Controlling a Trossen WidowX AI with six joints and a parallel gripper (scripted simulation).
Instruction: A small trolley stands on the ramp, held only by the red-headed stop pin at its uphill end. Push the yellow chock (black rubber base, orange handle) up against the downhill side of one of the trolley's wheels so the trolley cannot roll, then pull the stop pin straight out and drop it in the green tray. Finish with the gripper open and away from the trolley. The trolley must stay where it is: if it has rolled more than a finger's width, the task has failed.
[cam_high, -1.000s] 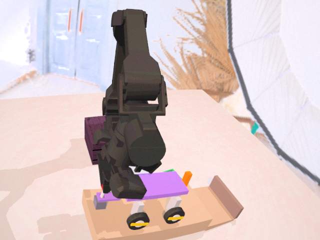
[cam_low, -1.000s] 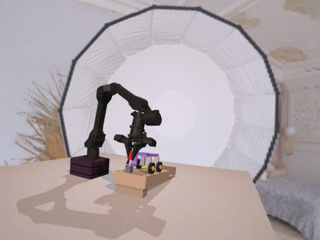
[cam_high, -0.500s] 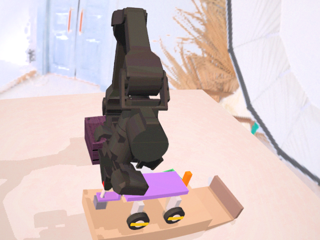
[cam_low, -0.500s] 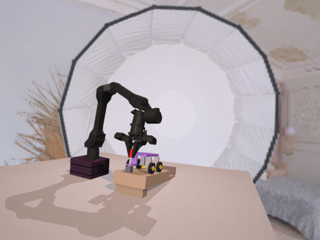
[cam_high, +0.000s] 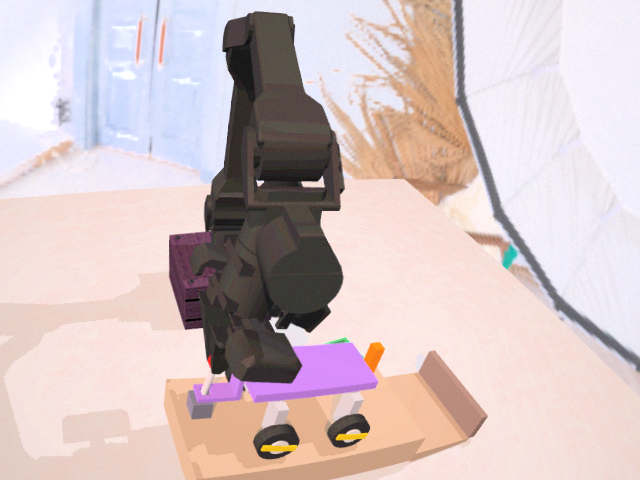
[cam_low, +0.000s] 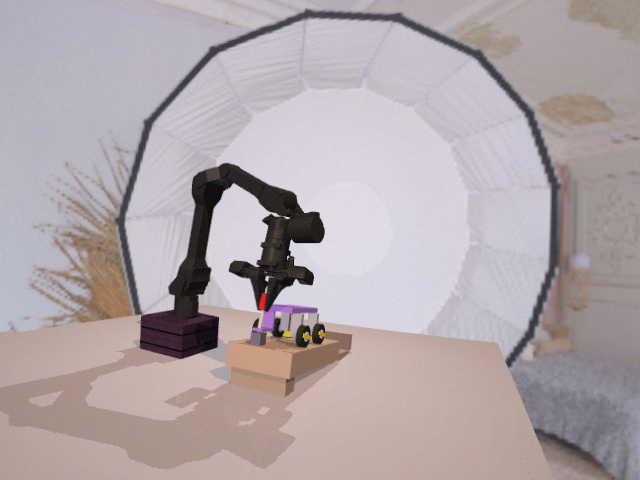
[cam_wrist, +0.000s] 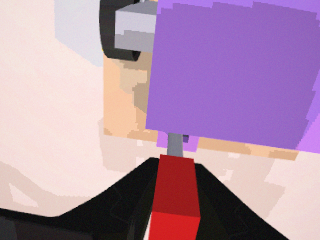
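Observation:
My gripper (cam_high: 214, 367) (cam_low: 264, 305) (cam_wrist: 174, 169) is shut on the red head of the stop pin (cam_high: 207, 383) (cam_low: 263, 300) (cam_wrist: 175, 187). The pin's pale shaft shows below the fingers, its lower end at the trolley's purple tongue (cam_high: 222, 393) above the grey block (cam_high: 200, 408) (cam_low: 257, 338). The purple trolley (cam_high: 320, 366) (cam_low: 297, 309) (cam_wrist: 230, 75) stands on the ramp (cam_high: 390, 431) (cam_low: 310, 361). The chock's orange handle (cam_high: 374, 356) rises behind the deck's downhill end. A yellow patch (cam_low: 286, 334) under the deck may be its body; wheel contact cannot be told.
A sliver of the green tray (cam_high: 338, 341) shows behind the deck. A brown end board (cam_high: 452, 395) stands at the ramp's downhill end. The arm's dark purple base box (cam_high: 178, 281) (cam_low: 178, 335) stands behind the ramp's uphill end.

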